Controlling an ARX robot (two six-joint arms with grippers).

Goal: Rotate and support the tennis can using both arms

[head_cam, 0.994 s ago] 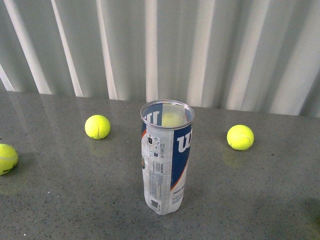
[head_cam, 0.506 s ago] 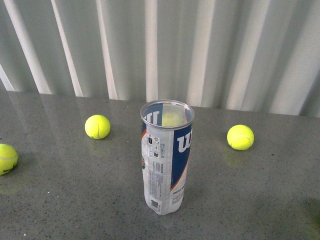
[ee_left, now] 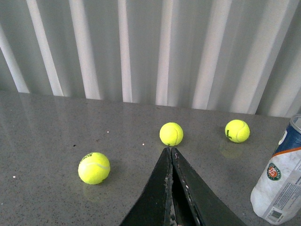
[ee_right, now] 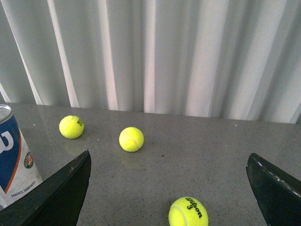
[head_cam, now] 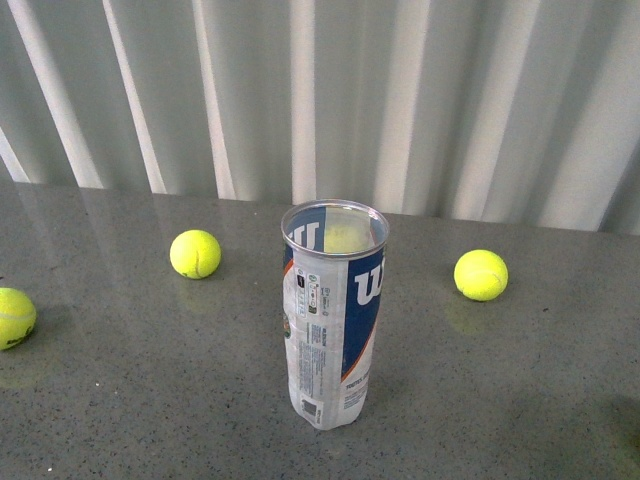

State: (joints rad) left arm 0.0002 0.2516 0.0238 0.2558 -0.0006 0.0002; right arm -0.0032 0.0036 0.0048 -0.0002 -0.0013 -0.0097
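The tennis can [head_cam: 333, 313] stands upright and open-topped in the middle of the grey table, its navy-and-white label facing me. Neither arm shows in the front view. In the left wrist view the can [ee_left: 281, 180] sits at the picture's edge, well apart from my left gripper [ee_left: 170, 149], whose two black fingers are shut together on nothing. In the right wrist view the can [ee_right: 13, 157] is beside one finger [ee_right: 66, 190] of my right gripper [ee_right: 169, 162], which is wide open and empty.
Yellow-green tennis balls lie on the table: one [head_cam: 195, 253] left of the can, one [head_cam: 480, 274] to its right, one [head_cam: 14, 318] at the far left edge. A further ball [ee_right: 188, 212] lies between the right fingers. A pleated white curtain [head_cam: 320, 90] closes the back.
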